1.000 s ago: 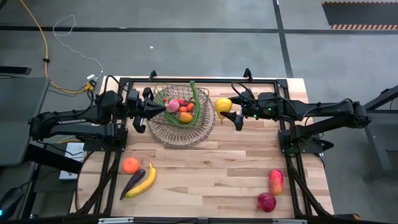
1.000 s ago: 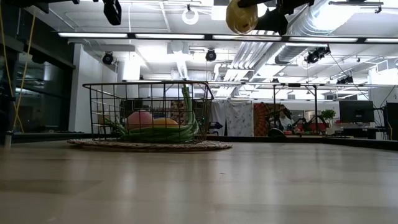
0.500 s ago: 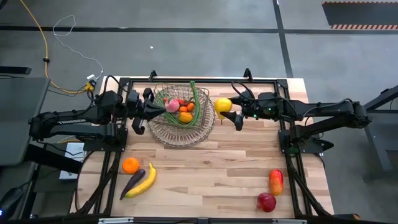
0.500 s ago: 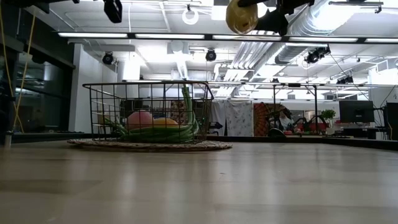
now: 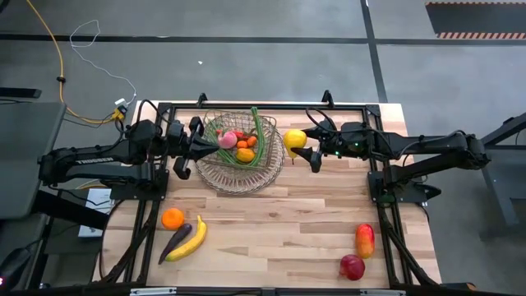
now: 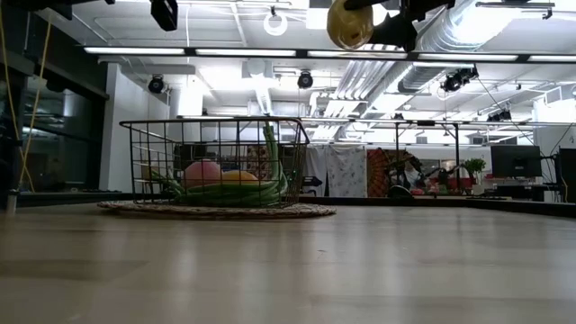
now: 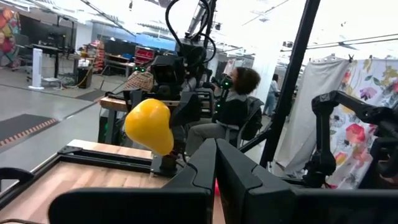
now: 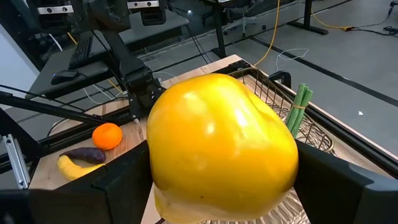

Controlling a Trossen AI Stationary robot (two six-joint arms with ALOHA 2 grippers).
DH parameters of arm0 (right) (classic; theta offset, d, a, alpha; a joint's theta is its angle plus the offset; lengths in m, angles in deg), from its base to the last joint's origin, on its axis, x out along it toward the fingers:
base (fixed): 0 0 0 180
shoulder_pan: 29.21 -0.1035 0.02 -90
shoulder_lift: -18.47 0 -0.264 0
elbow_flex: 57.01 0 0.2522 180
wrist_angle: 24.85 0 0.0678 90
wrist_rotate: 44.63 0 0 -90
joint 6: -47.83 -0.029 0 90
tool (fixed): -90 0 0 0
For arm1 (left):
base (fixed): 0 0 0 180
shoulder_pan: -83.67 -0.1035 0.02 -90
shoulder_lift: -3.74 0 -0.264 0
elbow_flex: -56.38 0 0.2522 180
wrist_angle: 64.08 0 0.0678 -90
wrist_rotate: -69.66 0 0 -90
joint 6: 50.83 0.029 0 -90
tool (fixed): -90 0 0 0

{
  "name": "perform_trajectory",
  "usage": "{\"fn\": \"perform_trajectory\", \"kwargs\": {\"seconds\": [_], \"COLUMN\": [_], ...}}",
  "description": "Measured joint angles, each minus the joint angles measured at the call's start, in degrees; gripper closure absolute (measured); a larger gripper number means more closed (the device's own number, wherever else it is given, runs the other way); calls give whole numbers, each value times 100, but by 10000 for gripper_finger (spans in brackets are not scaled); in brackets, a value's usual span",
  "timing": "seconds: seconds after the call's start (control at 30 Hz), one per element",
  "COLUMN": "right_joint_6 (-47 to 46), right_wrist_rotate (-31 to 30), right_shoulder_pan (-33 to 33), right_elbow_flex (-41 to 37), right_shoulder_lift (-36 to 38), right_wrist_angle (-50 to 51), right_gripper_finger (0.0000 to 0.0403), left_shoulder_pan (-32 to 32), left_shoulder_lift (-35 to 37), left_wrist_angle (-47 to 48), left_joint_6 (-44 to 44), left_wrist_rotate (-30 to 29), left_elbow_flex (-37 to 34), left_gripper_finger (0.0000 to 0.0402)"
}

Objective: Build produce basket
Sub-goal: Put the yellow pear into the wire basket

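The wire basket (image 5: 238, 168) stands at the table's far middle and also shows in the low view (image 6: 214, 162). It holds long green beans (image 5: 260, 136), a pink-red fruit (image 5: 227, 141) and small orange pieces (image 5: 245, 154). My right gripper (image 5: 297, 144) is shut on a yellow bell pepper (image 5: 294, 138), high above the table just right of the basket. The bell pepper also shows in the low view (image 6: 349, 24) and the right wrist view (image 8: 224, 152). My left gripper (image 5: 204, 145) is shut and empty, high over the basket's left rim. My right gripper pinches the yellow bell pepper between its two fingers (image 8: 127, 180), one on each of its sides (image 8: 163, 168). The fingers come level from the table's right. The bell pepper is lifted clear, well above the basket's rim.
An orange (image 5: 173, 218), a purple eggplant (image 5: 175, 241) and a banana (image 5: 191, 240) lie at the near left. A red apple and a red-and-yellow mango lie at the near right. The basket stands on a flat woven mat (image 6: 216, 211). A person sits beyond the table (image 7: 239, 99).
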Motion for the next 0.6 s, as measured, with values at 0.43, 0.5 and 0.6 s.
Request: {"fn": "perform_trajectory", "kwargs": {"seconds": [0.43, 0.5, 0.6], "right_joint_6": [-416, -409, -318], "right_wrist_rotate": [-276, -281, -156], "right_shoulder_pan": [2, 18, 113], "right_elbow_flex": [267, 593, 1196], "right_shoulder_lift": [-902, -1303, -1980], "right_wrist_angle": [-249, -297, -310], "right_gripper_finger": [83, 83, 83], "left_shoulder_pan": [-11, -11, -11], "left_shoulder_lift": [31, 31, 28], "left_wrist_angle": [-7, -9, -26], "left_joint_6": [-46, -46, -48], "left_wrist_rotate": [-35, -98, -180], "left_elbow_flex": [0, 0, 0], "left_gripper_finger": [401, 401, 401]}}
